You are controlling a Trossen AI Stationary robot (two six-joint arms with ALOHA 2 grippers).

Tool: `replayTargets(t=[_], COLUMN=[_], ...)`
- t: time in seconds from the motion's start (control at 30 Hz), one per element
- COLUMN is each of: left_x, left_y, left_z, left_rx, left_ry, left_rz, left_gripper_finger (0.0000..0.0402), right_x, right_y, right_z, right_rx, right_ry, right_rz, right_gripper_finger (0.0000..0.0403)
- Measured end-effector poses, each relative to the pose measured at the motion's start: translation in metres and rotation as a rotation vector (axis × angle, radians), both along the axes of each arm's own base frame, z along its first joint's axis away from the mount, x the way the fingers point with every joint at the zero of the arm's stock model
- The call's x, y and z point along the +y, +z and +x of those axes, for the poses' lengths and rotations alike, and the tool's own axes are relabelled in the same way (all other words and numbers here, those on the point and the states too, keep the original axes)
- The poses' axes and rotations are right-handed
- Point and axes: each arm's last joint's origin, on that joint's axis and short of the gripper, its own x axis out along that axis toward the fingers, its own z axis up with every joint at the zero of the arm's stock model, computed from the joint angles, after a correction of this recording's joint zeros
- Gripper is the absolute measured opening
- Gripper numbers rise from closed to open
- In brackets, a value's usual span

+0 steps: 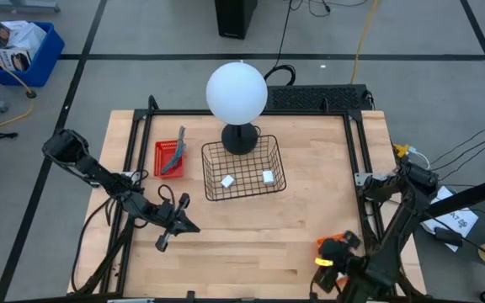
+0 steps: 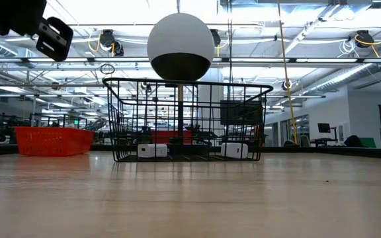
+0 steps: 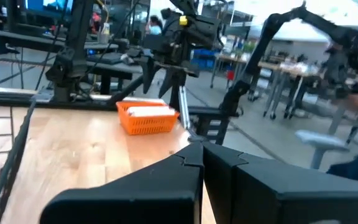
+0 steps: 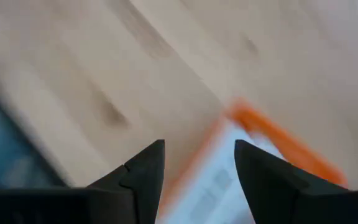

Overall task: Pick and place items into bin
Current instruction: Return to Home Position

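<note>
At frame centre, white blocks (image 1: 227,181) sit in the basket (image 1: 205,172), cards (image 3: 145,111) in the orange bin (image 3: 148,126); sorting looks done; left gripper (image 3: 202,152) fingers clenched empty, right gripper (image 4: 199,146) fingers released.

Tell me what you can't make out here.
Orange bin: high view, mostly under the right arm, whose open claw hangs above it.
Card print: right wrist view, blurred.
Red bin contents: low view, behind its wall.

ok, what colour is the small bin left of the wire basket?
Red. The bin shows clearest in the high view.
</note>
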Motion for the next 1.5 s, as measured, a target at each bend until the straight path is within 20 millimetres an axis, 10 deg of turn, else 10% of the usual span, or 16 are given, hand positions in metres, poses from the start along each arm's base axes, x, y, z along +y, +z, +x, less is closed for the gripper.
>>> replayTargets(t=[0.3,0.63,1.03,1.5], left_x=[0.004,0.015,0.051,0.087], left_y=[0.003,0.001,-0.003,-0.002], left_z=[0.003,0.01,0.026,0.033], left_rx=[-0.01,0.008,0.015,0.013], left_ry=[-0.067,-0.059,0.027,0.048], left_rz=[-0.055,-0.049,0.047,0.038], left_gripper_finger=[0.0008,0.0008,0.0008,0.0008], right_x=[-0.006,-0.078,-0.169,-0.213], right_y=[0.033,-0.033,-0.03,0.009], right_z=[0.041,0.098,0.087,0.023], right_rx=[-0.527,-1.08,-0.97,-1.043], right_ry=[0.447,0.959,1.009,0.991], right_rz=[-0.23,0.174,0.03,-0.126], right_gripper_finger=[0.0187,0.0182,0.0182,0.0184])
